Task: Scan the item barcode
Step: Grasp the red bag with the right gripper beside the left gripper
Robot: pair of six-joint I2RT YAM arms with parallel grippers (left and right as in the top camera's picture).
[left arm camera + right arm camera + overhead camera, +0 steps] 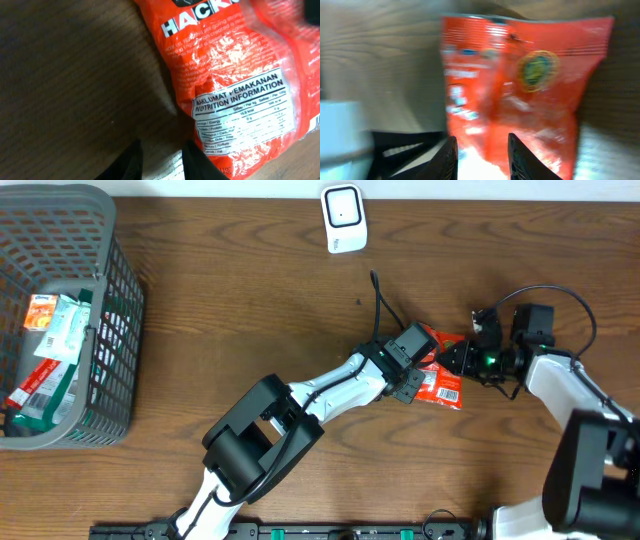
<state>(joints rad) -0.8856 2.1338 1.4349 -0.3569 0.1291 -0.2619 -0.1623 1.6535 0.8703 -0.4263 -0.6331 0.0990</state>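
The item is an orange snack packet (443,385) lying flat on the wooden table right of centre. Its white nutrition panel (240,107) faces up, and I cannot make out a barcode. My left gripper (415,383) sits at the packet's left edge. In the left wrist view its jaws (162,162) are a little apart with only table between them, and the packet (240,75) is just to their right. My right gripper (462,360) reaches in from the right. Its narrowly open jaws (481,157) hover over the packet's near end (520,85), which looks blurred.
A white scanner (343,218) stands at the table's far edge, above the packet. A grey mesh basket (112,290) at the far left holds several more packets. The left arm stretches diagonally from the front edge to the table's middle.
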